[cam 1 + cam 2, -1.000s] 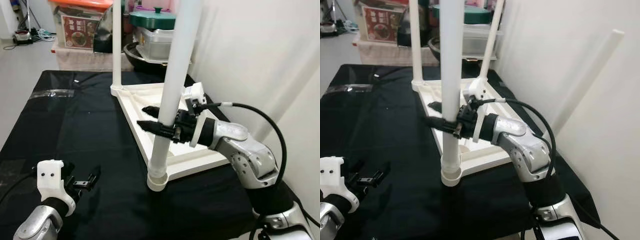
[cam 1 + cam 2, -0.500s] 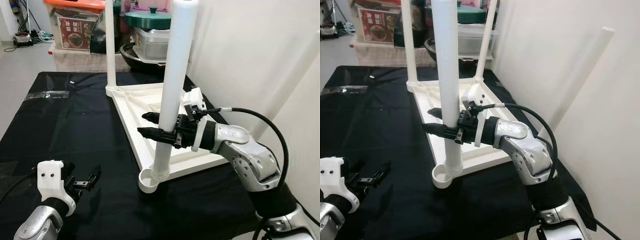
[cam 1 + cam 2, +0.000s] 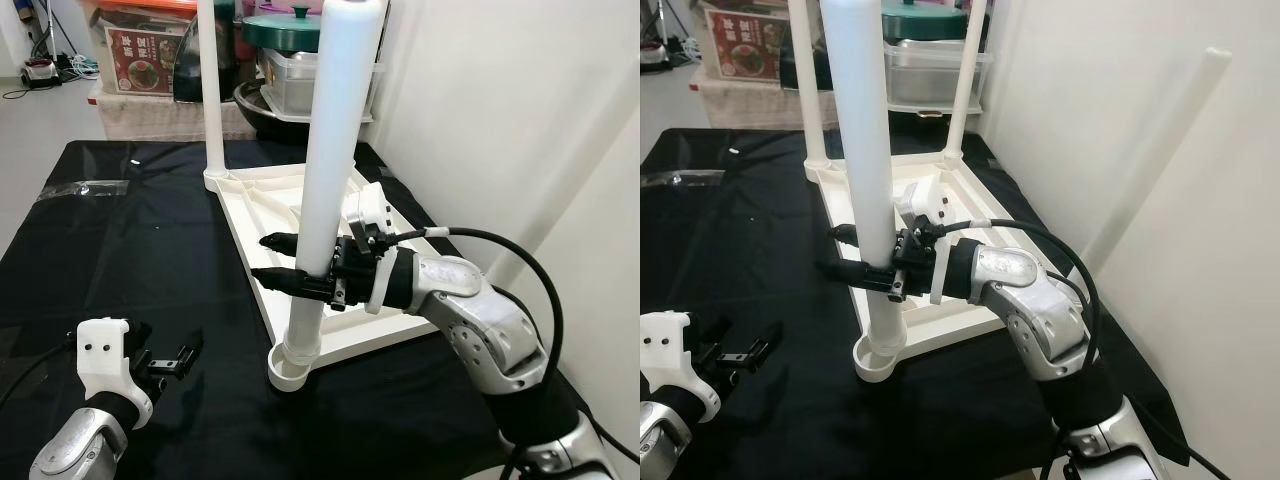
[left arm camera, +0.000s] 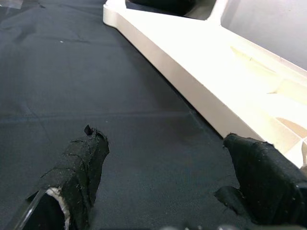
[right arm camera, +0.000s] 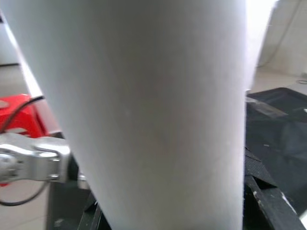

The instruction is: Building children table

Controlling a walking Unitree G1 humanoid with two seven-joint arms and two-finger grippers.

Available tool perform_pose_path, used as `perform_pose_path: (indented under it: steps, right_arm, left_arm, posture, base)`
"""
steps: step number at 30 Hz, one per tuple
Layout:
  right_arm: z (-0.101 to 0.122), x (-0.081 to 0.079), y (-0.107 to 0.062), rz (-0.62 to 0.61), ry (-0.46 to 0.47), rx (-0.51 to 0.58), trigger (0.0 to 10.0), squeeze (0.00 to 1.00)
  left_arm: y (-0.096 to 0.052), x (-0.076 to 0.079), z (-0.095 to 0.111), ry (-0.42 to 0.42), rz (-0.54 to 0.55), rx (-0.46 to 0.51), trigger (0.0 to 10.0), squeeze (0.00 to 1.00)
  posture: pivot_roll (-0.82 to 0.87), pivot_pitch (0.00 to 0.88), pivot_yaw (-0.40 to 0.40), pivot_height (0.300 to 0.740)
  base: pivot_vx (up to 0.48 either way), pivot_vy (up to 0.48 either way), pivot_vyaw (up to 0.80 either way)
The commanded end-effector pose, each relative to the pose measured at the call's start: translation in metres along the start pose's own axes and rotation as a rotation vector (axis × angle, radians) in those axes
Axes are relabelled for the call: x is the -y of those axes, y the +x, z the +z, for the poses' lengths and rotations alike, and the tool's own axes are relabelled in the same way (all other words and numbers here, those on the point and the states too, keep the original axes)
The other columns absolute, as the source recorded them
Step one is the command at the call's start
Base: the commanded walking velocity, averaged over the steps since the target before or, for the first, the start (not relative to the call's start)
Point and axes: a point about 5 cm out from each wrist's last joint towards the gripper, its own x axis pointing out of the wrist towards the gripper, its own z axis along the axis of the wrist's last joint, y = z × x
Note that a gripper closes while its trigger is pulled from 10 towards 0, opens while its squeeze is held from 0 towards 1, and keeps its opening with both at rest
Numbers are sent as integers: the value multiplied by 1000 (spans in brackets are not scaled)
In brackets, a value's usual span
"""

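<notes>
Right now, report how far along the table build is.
Done: two legs stand in the far corners of the upside-down tabletop. In hand: the right gripper holds the last leg upright at the near left corner socket, not yet in it. Also done: a third leg stands in the near right corner. The left gripper idles, jaws open.

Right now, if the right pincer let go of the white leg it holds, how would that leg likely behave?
The leg looks like stiff, smooth plastic, so it could slip in the right pincer. It is tall and narrow above its corner socket on the upturned tabletop, so it may lean or tip if not fully seated.
</notes>
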Motion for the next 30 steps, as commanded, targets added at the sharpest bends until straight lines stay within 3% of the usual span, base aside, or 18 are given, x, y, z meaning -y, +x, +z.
perform_pose_path:
  steps: [1,20,26,30]
  right_arm:
    - [-14,-9,-1,24,68,-48,10000,0]
    - [-40,-15,17,21,185,-61,10000,0]
    - [-50,-13,16,10,289,-71,10000,0]
    - [-54,-15,14,31,272,-95,10000,0]
  left_arm:
    - [2,1,-2,-9,-11,-4,10000,0]
    - [6,5,-1,-22,-25,2,10000,0]
    - [4,5,-1,-28,-19,6,10000,0]
    - [3,5,-1,-32,-17,7,10000,0]
  posture:
    - [106,0,-113,740]
    - [125,0,-134,740]
    - [135,0,-144,740]
    - [134,0,-135,740]
  base:
    - [0,0,0]
    - [0,0,0]
    - [0,0,0]
    - [0,0,0]
